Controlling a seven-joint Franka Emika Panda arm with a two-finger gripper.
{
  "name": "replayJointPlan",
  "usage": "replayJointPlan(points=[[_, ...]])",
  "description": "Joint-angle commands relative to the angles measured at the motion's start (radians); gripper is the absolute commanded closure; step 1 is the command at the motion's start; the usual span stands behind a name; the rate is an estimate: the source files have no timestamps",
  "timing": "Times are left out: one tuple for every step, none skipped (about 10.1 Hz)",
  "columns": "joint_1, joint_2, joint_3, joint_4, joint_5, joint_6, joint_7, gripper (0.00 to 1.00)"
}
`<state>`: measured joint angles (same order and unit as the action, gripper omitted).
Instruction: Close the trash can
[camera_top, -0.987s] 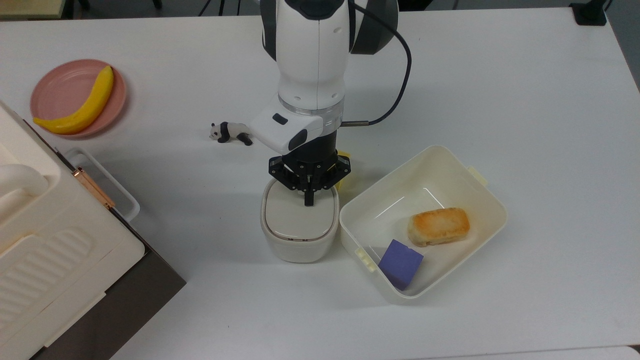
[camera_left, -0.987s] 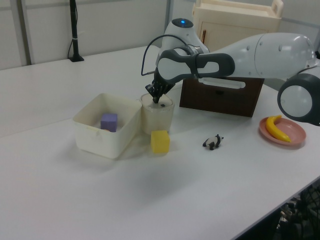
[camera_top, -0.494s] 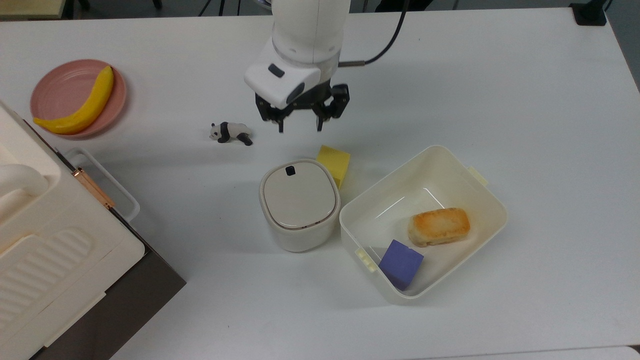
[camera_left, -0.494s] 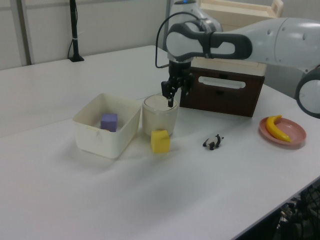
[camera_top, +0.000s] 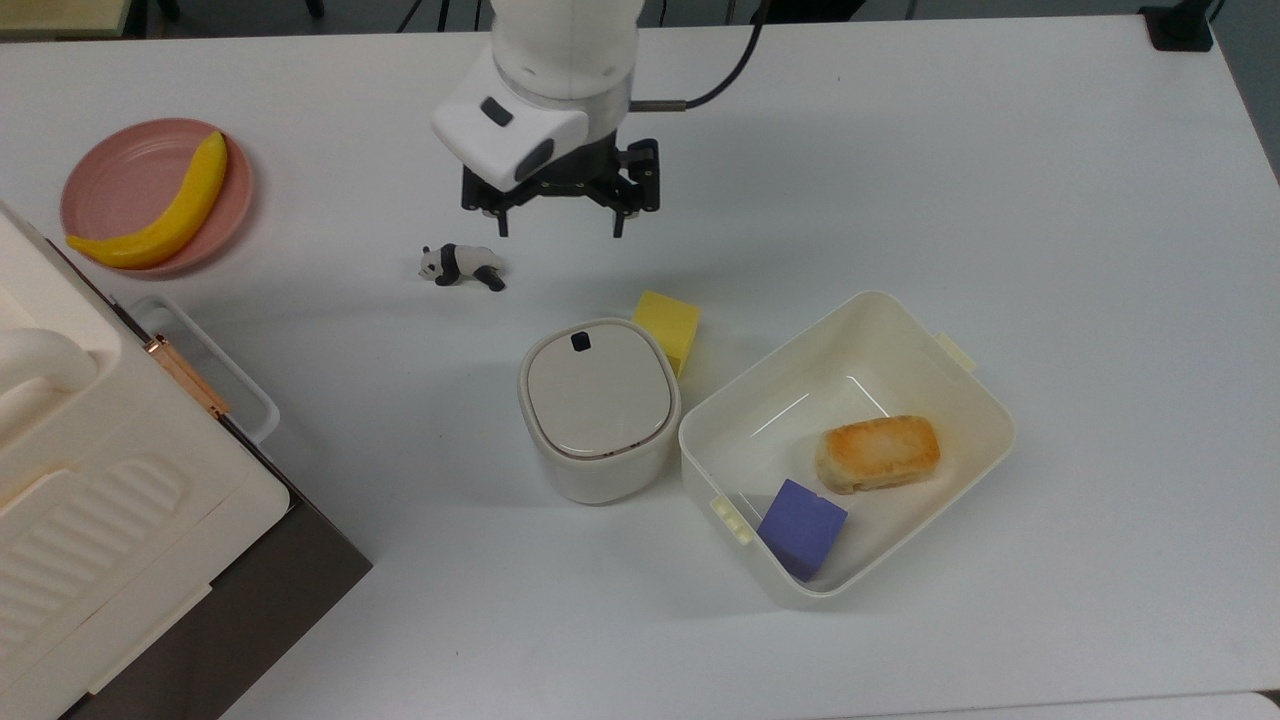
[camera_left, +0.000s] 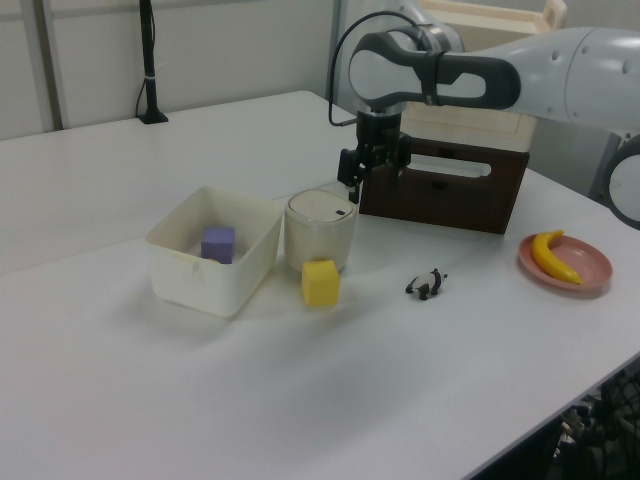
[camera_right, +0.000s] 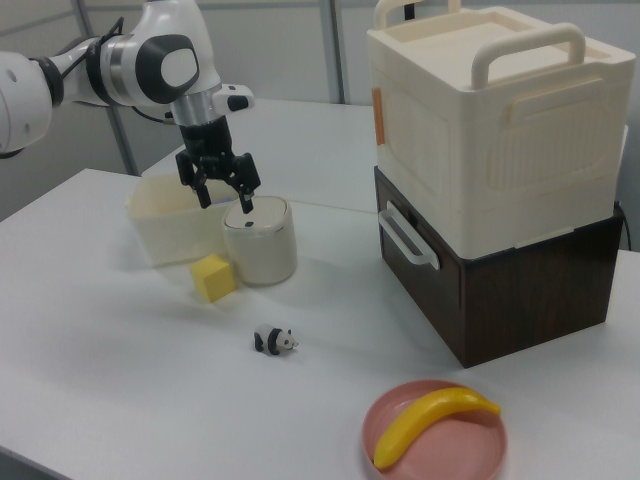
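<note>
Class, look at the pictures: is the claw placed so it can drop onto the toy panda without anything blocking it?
Probably yes. The claw hangs open above bare table, close to the toy panda, with nothing standing between them.

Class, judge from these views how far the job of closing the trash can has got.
Done: the trash can has its lid lying flat and shut. In hand: nothing; the gripper is open and empty, above the table and clear of the can. Left: nothing visible remains.
</note>
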<state>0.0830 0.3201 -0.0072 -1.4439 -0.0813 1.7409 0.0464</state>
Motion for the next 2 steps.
replayJointPlan(points=[[0.001,-0.047,-0.005,-0.036,0.006,-0.012,0.053,0.0],[0.003,-0.047,-0.005,-0.036,0.0,-0.011,0.07,0.0]])
